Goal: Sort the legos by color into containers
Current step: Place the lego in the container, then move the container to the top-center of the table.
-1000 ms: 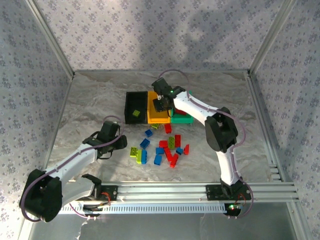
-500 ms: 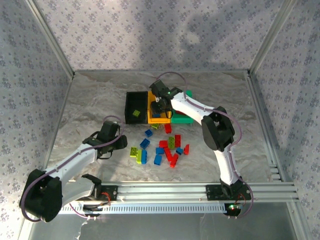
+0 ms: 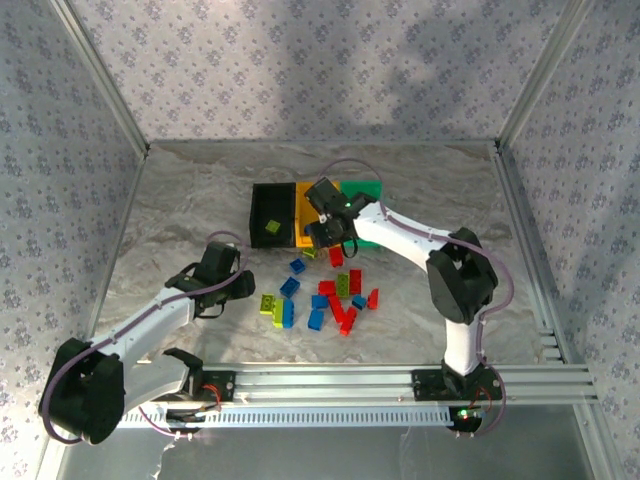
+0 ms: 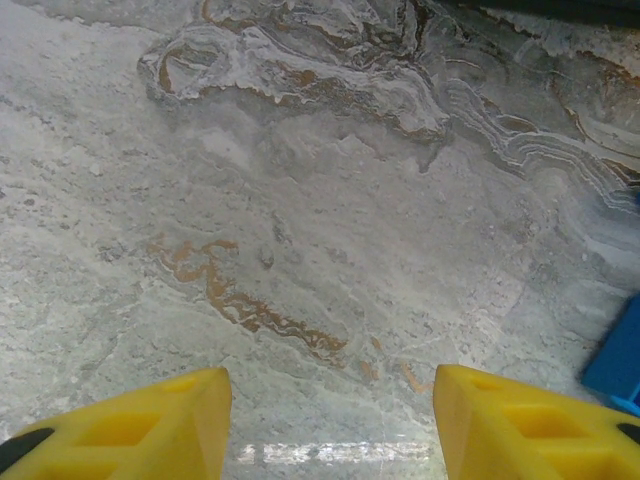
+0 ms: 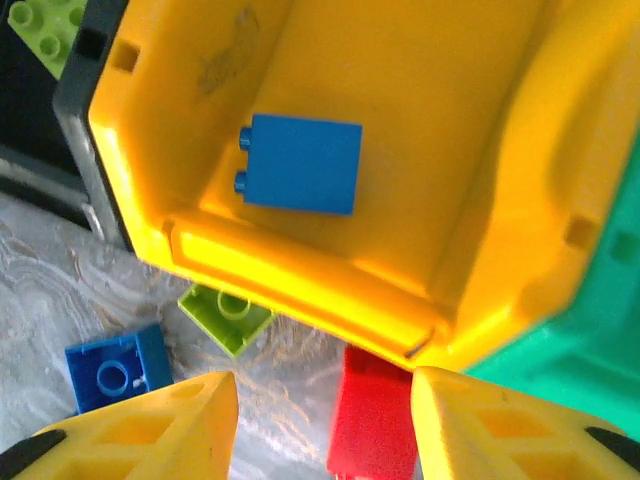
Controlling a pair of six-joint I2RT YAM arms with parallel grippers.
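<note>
We're seeing most legos [image 3: 330,295] lying loose in a cluster on the tabletop [image 3: 180,200], on the near side of the bins: reds, blues & a few limes, some touching ea. other. One blue lego [image 5: 300,163] is lying flat inside the yellow bin [image 5: 480,120], its studs pointing left in the right wrist view. One lime lego [image 3: 272,228] is sitting in the black bin [image 3: 262,200]. The 3 bins are standing side by side in a row: black on the left, yellow in the middle, green bin [image 3: 368,190] on the right. The green bin's inside is mostly hiding behind the right arm [image 3: 400,228], so we can't tell what it's holding. Just outside the yellow bin's near wall, a 2nd lime lego [image 5: 225,315], a 2nd blue lego [image 5: 115,370] & a red lego [image 5: 375,420] are lying on the tabletop, apart from ea. other.

The right jaws are hanging above the yellow bin's near wall, spread wide & pinching nothing. The left jaws are hovering low over the tabletop, left of the cluster, also spread & gripping nothing. A blue piece [image 4: 615,360] is poking in at the right edge of the left wrist view. The left arm [image 3: 150,320] is reaching from its base toward the cluster.
</note>
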